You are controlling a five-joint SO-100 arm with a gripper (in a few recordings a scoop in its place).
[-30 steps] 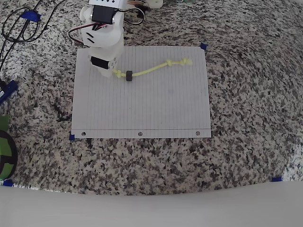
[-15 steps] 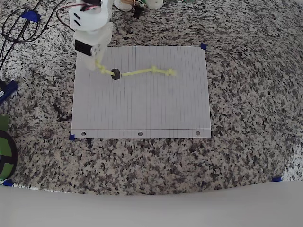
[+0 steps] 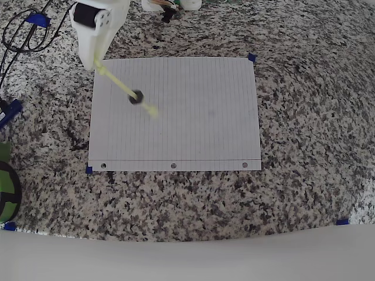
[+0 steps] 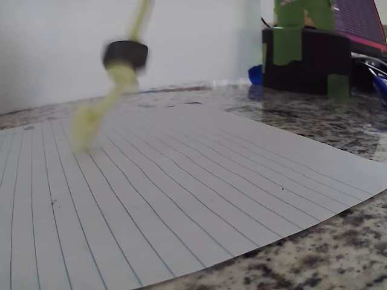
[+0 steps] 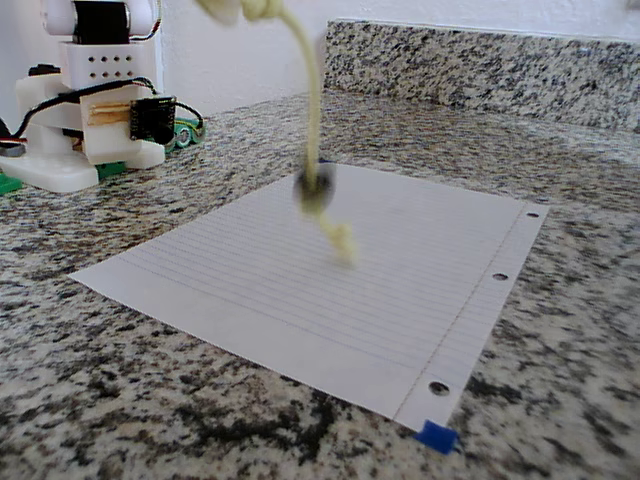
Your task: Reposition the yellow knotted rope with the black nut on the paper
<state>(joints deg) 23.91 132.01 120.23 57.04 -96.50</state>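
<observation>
Stretching across every view is the speckled granite countertop (image 3: 304, 117), and on it the lined paper (image 3: 193, 129) lies flat, its three punched holes along the near edge in the overhead view and small blue tape marks at its corners. The arm's white body (image 3: 94, 29) stands over the sheet's upper left corner in that view; its base (image 5: 80, 130) sits on the counter behind the sheet in the fixed view. The gripper (image 3: 91, 55) is hard to resolve from above, so I cannot tell for certain how the jaws stand, though the yellow knotted rope (image 3: 120, 86) hanging from there suggests they are clenched on its upper end. The rope dangles clear of the sheet, blurred, its lower knot (image 5: 342, 243) in the air just above the lined surface. The black nut (image 3: 136, 97) rides low on the cord, a short way above that lower knot, as the wrist view (image 4: 125, 54) also shows.

By my reading the task is about halfway: the rope is lifted and carried, but not yet laid down. What remains is to lower it somewhere on the paper and let go. Room is generous: the whole sheet is bare, and the counter around it is open to the right and front. Cables and blue clips lie off the left edge, well apart from the rope.
</observation>
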